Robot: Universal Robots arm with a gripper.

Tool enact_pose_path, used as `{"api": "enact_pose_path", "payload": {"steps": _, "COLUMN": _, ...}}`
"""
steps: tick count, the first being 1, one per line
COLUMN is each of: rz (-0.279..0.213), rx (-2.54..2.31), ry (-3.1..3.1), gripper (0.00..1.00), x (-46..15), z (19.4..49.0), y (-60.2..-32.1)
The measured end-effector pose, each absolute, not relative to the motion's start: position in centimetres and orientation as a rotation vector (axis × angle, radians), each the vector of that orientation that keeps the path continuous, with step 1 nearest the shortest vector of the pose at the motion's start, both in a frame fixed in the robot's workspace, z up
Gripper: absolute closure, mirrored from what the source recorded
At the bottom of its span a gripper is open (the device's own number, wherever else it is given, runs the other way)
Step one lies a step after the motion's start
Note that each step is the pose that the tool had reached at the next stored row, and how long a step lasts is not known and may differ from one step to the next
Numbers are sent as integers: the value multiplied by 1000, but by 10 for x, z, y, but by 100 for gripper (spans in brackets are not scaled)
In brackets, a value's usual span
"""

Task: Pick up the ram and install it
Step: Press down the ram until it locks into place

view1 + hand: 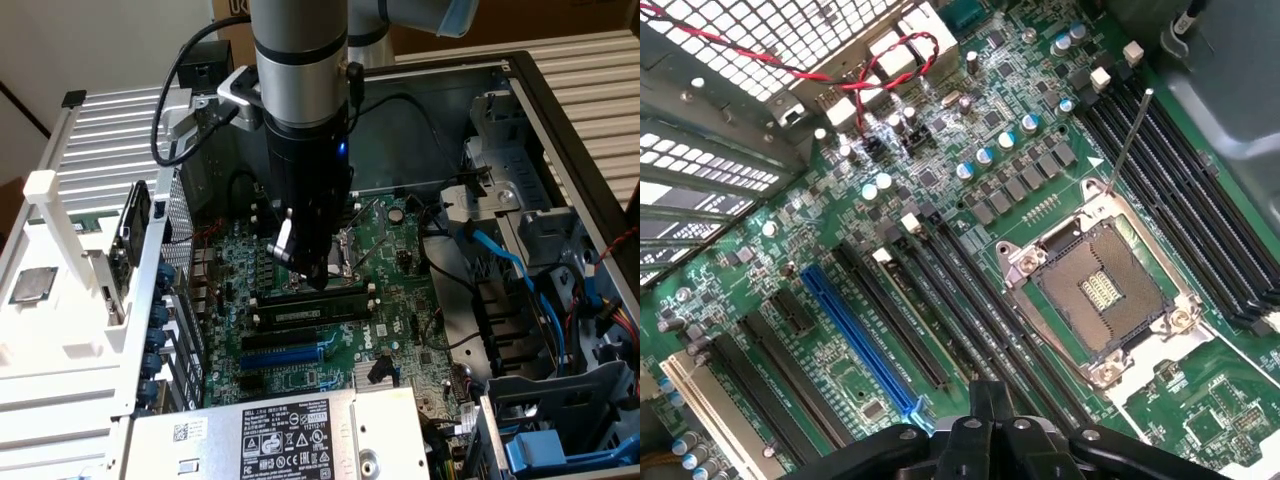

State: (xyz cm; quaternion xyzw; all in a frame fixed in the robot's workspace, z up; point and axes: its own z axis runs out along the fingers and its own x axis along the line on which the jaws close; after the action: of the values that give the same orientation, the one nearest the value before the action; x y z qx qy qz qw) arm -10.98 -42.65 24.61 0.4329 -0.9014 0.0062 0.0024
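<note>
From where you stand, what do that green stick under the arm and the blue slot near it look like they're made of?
The ram looks like matte green circuit-board laminate with dark, plastic-looking chips and a pale, paper-like label. The blue slot seems moulded plastic, judging by its even, slightly glossy colour. The gripper just above the ram appears to be black metal or plastic; which is unclear.

even, fairly bright light, soft shadows inside the computer case [520, 110], mild glare on the motherboard [940, 200]

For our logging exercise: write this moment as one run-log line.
tool: low over memory slots | ram: at slots, just under tool | case: open
</note>
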Motion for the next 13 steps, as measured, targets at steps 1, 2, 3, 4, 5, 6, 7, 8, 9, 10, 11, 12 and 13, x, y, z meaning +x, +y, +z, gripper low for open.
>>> {"api": "enact_pose_path", "payload": {"steps": 1, "rz": 19, "rx": 1341, "ry": -2836, "gripper": 90, "x": -110, "z": 246, "y": -427}}
{"api": "enact_pose_path", "payload": {"steps": 2, "rz": 20, "rx": 1322, "ry": -2845, "gripper": 90, "x": -110, "z": 246, "y": -427}}
{"api": "enact_pose_path", "payload": {"steps": 3, "rz": 20, "rx": 1288, "ry": -2860, "gripper": 90, "x": -110, "z": 246, "y": -427}}
{"api": "enact_pose_path", "payload": {"steps": 4, "rz": 20, "rx": 1272, "ry": -2868, "gripper": 90, "x": -110, "z": 246, "y": -427}}
{"api": "enact_pose_path", "payload": {"steps": 5, "rz": 20, "rx": 1255, "ry": -2875, "gripper": 90, "x": -110, "z": 246, "y": -427}}
{"api": "enact_pose_path", "payload": {"steps": 6, "rz": 21, "rx": 1240, "ry": -2883, "gripper": 90, "x": -110, "z": 246, "y": -427}}
{"api": "enact_pose_path", "payload": {"steps": 7, "rz": 22, "rx": 1225, "ry": -2890, "gripper": 90, "x": -110, "z": 246, "y": -427}}
{"api": "enact_pose_path", "payload": {"steps": 8, "rz": 24, "rx": 1210, "ry": -2898, "gripper": 90, "x": -110, "z": 246, "y": -427}}
{"api": "enact_pose_path", "payload": {"steps": 9, "rz": 25, "rx": 1197, "ry": -2904, "gripper": 90, "x": -110, "z": 246, "y": -427}}
{"api": "enact_pose_path", "payload": {"steps": 10, "rz": 27, "rx": 1183, "ry": -2911, "gripper": 90, "x": -110, "z": 246, "y": -427}}
{"api": "enact_pose_path", "payload": {"steps": 11, "rz": 29, "rx": 1168, "ry": -2918, "gripper": 90, "x": -110, "z": 246, "y": -427}}
{"api": "enact_pose_path", "payload": {"steps": 12, "rz": 32, "rx": 1155, "ry": -2924, "gripper": 90, "x": -110, "z": 246, "y": -427}}
{"api": "enact_pose_path", "payload": {"steps": 13, "rz": 39, "rx": 1130, "ry": -2936, "gripper": 90, "x": -110, "z": 246, "y": -427}}
